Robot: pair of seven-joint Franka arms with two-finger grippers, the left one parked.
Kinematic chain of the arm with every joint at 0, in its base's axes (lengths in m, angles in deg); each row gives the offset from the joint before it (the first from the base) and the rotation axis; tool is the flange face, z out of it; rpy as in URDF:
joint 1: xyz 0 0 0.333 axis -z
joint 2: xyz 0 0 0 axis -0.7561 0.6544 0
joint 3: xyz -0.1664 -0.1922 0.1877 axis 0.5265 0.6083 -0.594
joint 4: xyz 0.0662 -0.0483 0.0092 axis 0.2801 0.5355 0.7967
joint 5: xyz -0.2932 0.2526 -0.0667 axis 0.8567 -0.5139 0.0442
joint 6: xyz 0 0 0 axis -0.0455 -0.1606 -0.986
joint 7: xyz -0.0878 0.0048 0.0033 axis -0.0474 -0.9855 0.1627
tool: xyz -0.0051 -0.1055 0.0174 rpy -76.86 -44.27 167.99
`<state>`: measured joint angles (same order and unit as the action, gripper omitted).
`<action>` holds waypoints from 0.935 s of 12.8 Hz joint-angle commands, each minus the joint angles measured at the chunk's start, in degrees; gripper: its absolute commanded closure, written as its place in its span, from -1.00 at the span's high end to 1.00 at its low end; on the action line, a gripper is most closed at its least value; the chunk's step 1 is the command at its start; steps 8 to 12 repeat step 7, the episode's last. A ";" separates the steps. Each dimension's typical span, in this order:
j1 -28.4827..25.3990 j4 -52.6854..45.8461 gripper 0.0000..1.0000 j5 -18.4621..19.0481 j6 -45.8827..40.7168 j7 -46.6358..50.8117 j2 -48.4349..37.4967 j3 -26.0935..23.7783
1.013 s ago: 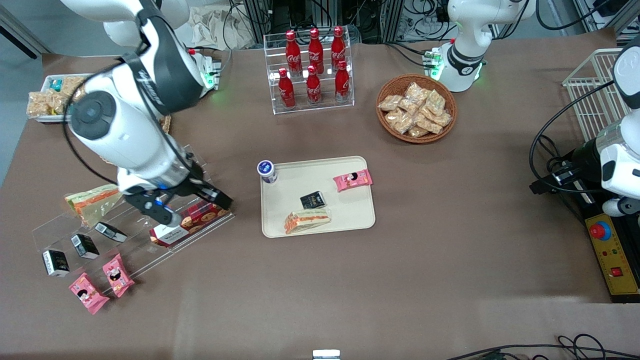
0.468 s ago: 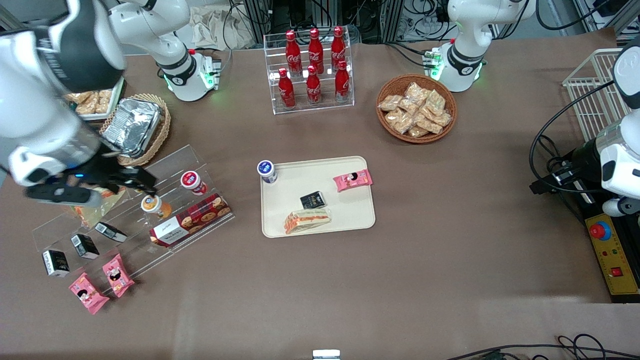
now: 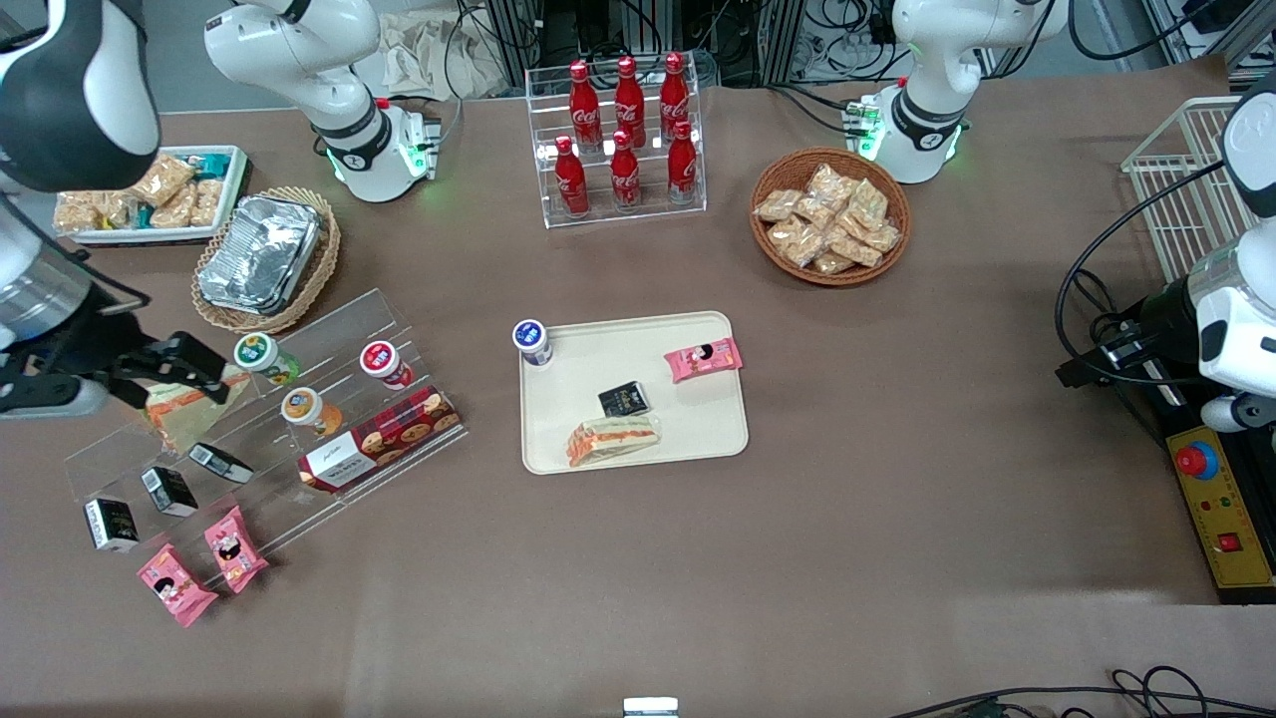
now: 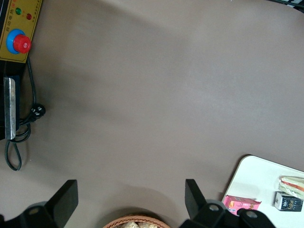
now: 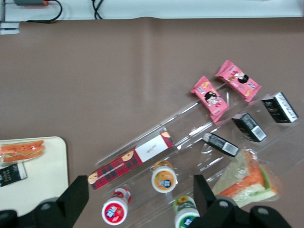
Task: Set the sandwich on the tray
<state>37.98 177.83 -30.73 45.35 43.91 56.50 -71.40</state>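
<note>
Front view: gripper [image 3: 150, 371] hovering, fingers wide, above jars beside sandwich [image 3: 184, 404] on rack [image 3: 329, 419], at tray's [image 3: 698, 439] 9 o'clock. Second sandwich lying on tray.

Right wrist view: sandwich [image 5: 247, 179] uncovered. Approach step; next, descending onto wedge, closing.

cola bottles [image 3: 625, 130] in clear rack | snack basket [image 3: 829, 216] | foil tray [image 3: 259, 253]

Robot lab; emergency-stop box [image 3: 1220, 509], cables
</note>
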 commanded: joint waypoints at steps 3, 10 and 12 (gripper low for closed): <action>11.49 -1.29 0.96 2.90 -0.69 -1.92 0.32 -10.46; 12.29 -4.89 0.96 2.46 -8.23 -2.36 0.14 -10.37; 12.29 -4.89 0.96 2.46 -8.23 -2.36 0.14 -10.37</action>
